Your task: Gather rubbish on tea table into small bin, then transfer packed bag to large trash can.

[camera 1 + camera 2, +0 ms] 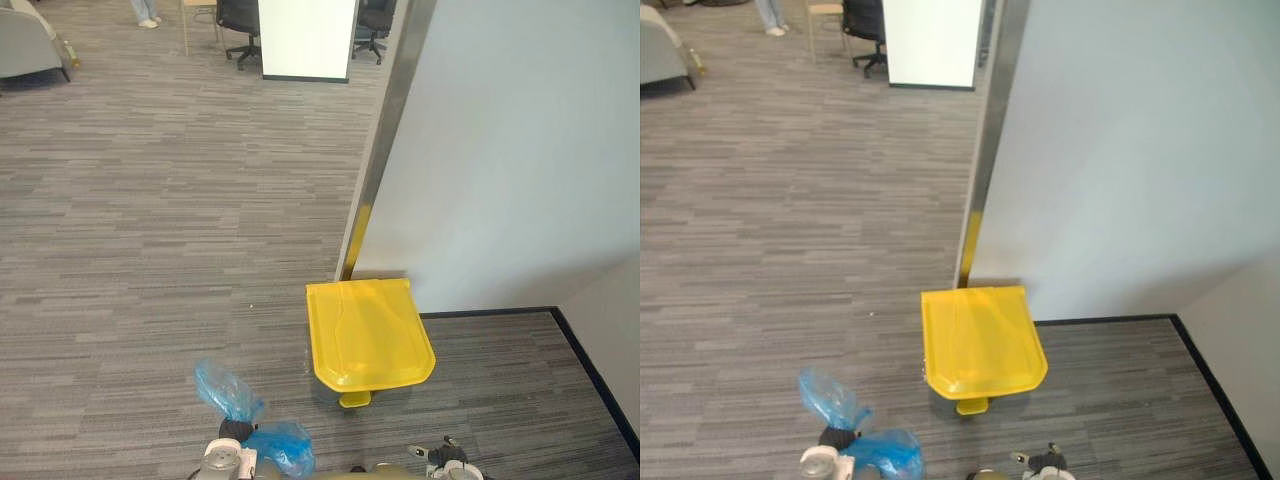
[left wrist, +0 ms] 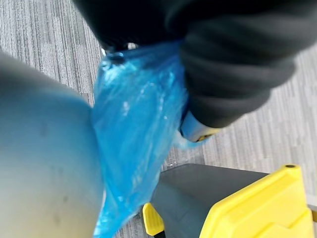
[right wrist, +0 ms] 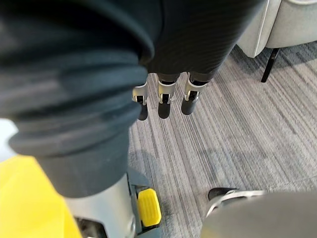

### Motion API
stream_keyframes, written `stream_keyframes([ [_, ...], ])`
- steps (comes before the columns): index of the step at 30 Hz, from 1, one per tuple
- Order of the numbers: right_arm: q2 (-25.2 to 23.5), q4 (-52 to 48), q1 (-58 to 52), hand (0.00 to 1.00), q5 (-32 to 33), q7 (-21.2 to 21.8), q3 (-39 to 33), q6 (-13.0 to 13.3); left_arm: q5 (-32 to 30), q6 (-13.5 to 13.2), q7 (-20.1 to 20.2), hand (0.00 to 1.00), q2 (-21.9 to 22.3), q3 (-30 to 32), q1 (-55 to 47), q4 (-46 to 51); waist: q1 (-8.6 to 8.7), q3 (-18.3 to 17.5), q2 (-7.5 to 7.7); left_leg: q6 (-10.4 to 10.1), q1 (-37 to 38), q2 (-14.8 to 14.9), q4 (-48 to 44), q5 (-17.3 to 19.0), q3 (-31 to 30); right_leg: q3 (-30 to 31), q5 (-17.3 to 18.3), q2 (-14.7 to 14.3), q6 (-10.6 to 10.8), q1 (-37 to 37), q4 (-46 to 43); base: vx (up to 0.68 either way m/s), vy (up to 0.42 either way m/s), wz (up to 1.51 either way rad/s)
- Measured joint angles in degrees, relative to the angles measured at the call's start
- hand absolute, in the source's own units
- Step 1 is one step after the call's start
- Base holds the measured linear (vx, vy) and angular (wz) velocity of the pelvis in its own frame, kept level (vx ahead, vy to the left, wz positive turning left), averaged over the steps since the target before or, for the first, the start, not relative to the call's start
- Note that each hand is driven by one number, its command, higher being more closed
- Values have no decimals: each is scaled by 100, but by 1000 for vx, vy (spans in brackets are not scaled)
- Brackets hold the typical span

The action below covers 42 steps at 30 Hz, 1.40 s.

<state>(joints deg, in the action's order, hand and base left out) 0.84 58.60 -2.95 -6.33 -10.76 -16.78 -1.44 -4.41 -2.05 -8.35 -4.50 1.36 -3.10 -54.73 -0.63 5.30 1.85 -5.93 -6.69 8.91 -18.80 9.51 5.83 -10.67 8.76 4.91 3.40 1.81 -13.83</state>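
Observation:
The large trash can [image 1: 370, 335] stands on the carpet against the wall, grey-bodied with its yellow lid [image 1: 983, 340] closed and a yellow pedal [image 1: 354, 400] at the front. To its left hangs a blue plastic bag [image 1: 232, 395], bunched at the top, with my left hand [image 1: 236, 431] shut on it. In the left wrist view the bag [image 2: 133, 148] drops from under my hand's dark cover [image 2: 233, 64], close beside the can's grey body [image 2: 198, 193]. My right hand [image 3: 166, 99] hangs open with straight fingers and holds nothing, above the pedal [image 3: 148, 207].
A pale wall [image 1: 520, 150] with a metal corner strip [image 1: 385, 130] rises behind the can. Open carpet [image 1: 170, 220] stretches to the left. Far back are office chairs [image 1: 238, 20], a white panel [image 1: 306, 38], a grey sofa [image 1: 28, 42] and a person's legs [image 1: 146, 12].

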Motion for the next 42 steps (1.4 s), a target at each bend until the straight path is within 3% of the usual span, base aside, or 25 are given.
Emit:
stream_keyframes([
  [1, -10, 0, 2, 0, 3, -2, -3, -2, -1, -1, 4, 100, 8, -4, -2, 3, 0, 12, -25, -3, 51, -11, 116, -3, 14, 15, -1, 5, 23, 7, 18, -169, 50, -12],
  [2, -79, -11, -15, 0, 5, -6, -2, -5, -2, 1, 0, 100, 29, 0, -33, 2, 3, -22, 32, 36, 217, -98, 574, -206, 126, 180, -27, 33, 70, 13, 149, -166, 37, -21],
  [5, -81, -138, -54, 0, 11, -7, -1, 0, -2, -1, -21, 100, 37, -27, -98, -28, 62, -79, 2, 30, 630, -278, 1740, -652, 306, 581, -98, 18, 177, 82, 473, -87, 22, -17],
  [12, -29, -115, -39, 0, 6, -43, 3, -9, 6, -3, -39, 100, -21, -10, -115, -237, 57, -77, -78, 84, 1015, -431, 2166, -808, 553, 1075, -253, -6, 216, 51, 612, 45, 41, -25],
  [15, -42, -96, -20, 0, 3, -41, -2, -11, 6, -9, -37, 100, -47, 1, -101, -326, 59, -95, -50, 127, 1085, -499, 2031, -715, 638, 1227, -301, 34, 215, 23, 602, 166, 65, -24],
  [17, -39, -53, 10, 0, -6, -41, -21, -17, 4, -15, -37, 100, -43, 44, -70, -313, 27, -14, 5, 187, 1066, -491, 1650, -478, 757, 1332, -280, 55, 245, -35, 454, 220, 72, -31],
  [20, -62, -73, 95, 0, -7, -39, -112, -22, 1, -14, -33, 100, 17, 193, -57, -326, 39, 103, -65, 289, 1151, -397, 1139, 32, 879, 1369, -161, 53, 459, 117, -413, 106, 71, -31],
  [21, -56, -187, 154, 0, 4, -37, -124, -5, 2, -12, -36, 100, 98, 238, 55, -319, 37, 335, -158, 394, 1366, -316, 967, 274, 930, 1138, -89, 79, 883, 703, -1658, 79, 80, -20],
  [23, -80, -317, 206, 0, -27, -37, -100, -24, 6, -5, -40, 100, 79, 230, 83, -321, 40, 394, -94, 442, 1395, -232, 566, 617, 929, 817, 206, 141, 625, 1237, -2180, 102, 74, -13],
  [25, -95, -414, 234, 0, -29, -40, -99, -22, 4, -5, -37, 100, 48, 193, 140, -323, 5, 423, -49, 450, 1377, -142, 138, 910, 959, 535, 147, 159, 450, 1737, -1946, 154, 25, 3],
  [26, -82, -418, 295, 0, -27, -56, -93, -21, 1, -6, -40, 100, 49, 196, 186, -321, 17, 501, -20, 480, 1414, -106, -140, 1066, 981, 284, -76, 219, 389, 1958, -1544, 232, -42, 19],
  [28, -53, -467, 381, 0, -36, -79, -102, -31, 0, -10, -40, 100, 64, 195, 266, -318, 18, 661, -25, 369, 1517, -30, -549, 1301, 1004, -83, -309, 294, 293, 1998, -1148, 246, -74, 22],
  [30, -144, -474, 406, 0, -38, -99, -133, -107, -10, -27, -38, 100, 89, 218, 380, -312, -70, 782, -41, 188, 1620, 47, -938, 1516, 972, -343, -212, 340, 329, 1384, -769, 385, -145, 13],
  [32, -176, -581, 488, 0, -106, -100, -290, -126, -41, -30, -22, 100, 193, 226, 472, -296, -95, 960, -167, 173, 1623, 100, -1036, 1516, 911, -457, -116, 390, 176, 1391, -1049, 215, -119, 23],
  [33, -179, -668, 479, 0, -133, -88, -435, -130, -125, -30, -10, 100, 371, 324, 508, -268, -64, 991, -233, 172, 1696, 147, -1040, 1515, 807, -549, 202, 443, 155, 1372, -1351, 132, -135, 41],
  [35, -221, -642, 444, 0, -243, -62, -555, -134, -247, -30, 33, 100, 498, 449, 514, -186, -80, 947, -272, 160, 1712, 246, -1049, 1498, 651, -786, 482, 444, 149, 1267, -1470, 128, -130, 48],
  [42, -260, -602, 417, 0, -256, -44, -495, -132, -340, -10, 105, 100, 473, 436, 541, -167, -170, 953, -118, 141, 1665, 472, -1173, 1501, 808, -1140, 531, 493, 58, 1214, -1587, -11, -101, 12],
])
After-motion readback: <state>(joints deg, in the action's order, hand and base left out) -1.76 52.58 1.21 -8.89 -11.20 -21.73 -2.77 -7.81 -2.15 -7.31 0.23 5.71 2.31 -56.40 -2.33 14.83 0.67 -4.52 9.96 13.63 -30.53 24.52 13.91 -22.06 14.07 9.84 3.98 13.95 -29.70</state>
